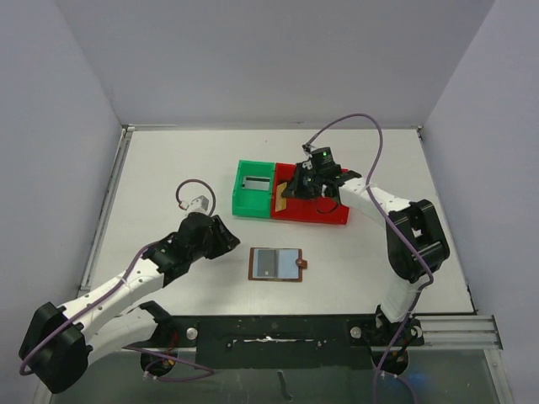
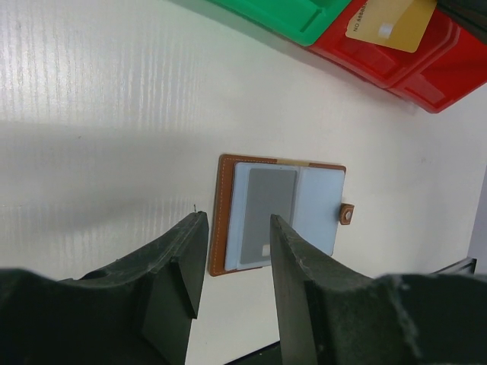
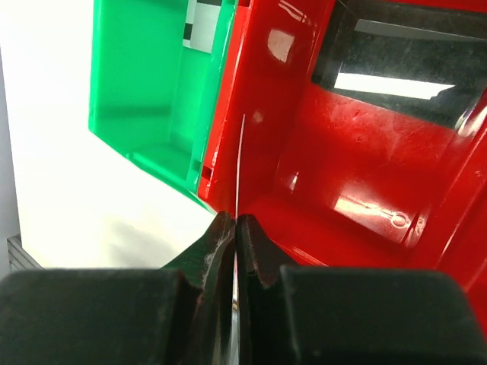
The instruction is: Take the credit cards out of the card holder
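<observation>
The card holder (image 1: 277, 264), a brown wallet, lies open on the table with a grey credit card (image 1: 268, 263) in its left pale blue pocket. It also shows in the left wrist view (image 2: 221, 228), card (image 2: 266, 213) included. My left gripper (image 1: 221, 236) is open and empty, low over the table just left of the wallet, seen between its fingers (image 2: 237, 219). My right gripper (image 1: 290, 193) is shut on a gold credit card (image 1: 279, 199) over the left end of the red bin (image 1: 324, 215). The right wrist view shows the card edge-on (image 3: 240, 152) from the closed jaws (image 3: 235, 220).
A green bin (image 1: 237, 199) adjoins the red bin on its left and holds a pale grey card (image 1: 254, 181). A dark glossy flat thing (image 3: 396, 53) lies in the red bin (image 3: 319, 152). The table's metal rails run along the left and front edges.
</observation>
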